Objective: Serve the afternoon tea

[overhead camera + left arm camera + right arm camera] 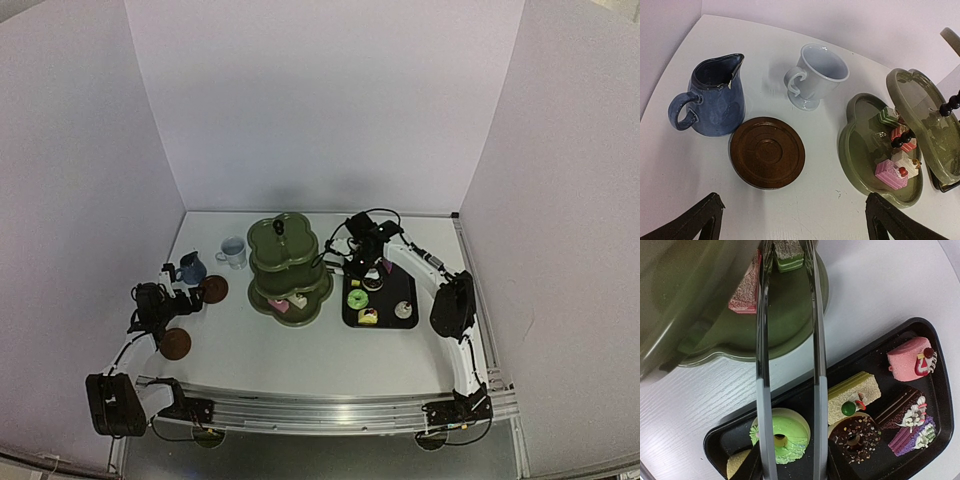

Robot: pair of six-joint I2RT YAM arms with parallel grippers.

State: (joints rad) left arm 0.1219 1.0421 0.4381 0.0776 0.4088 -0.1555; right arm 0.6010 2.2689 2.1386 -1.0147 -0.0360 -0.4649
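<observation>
The dark green three-tier stand point(288, 262) stands mid-table, with pink cakes point(892, 172) and a green layered cake point(888, 116) on its bottom tier. The dark blue jug point(715, 100), the pale mug point(819, 75) and a brown saucer point(767, 152) lie ahead of my left gripper point(792, 220), which is open and empty. A second saucer point(176, 343) lies nearer the arm bases. My right gripper point(790, 460) is shut on the metal tongs point(816, 365). The tongs reach over the stand's bottom tier point(790, 325), their arms either side of the green layered cake point(788, 255).
The black tray point(805, 390) right of the stand holds a green doughnut point(782, 432), a chocolate doughnut point(855, 437), a cream slice point(855, 392), a pink roll point(910, 365) and a purple cake point(912, 435). White walls enclose the table.
</observation>
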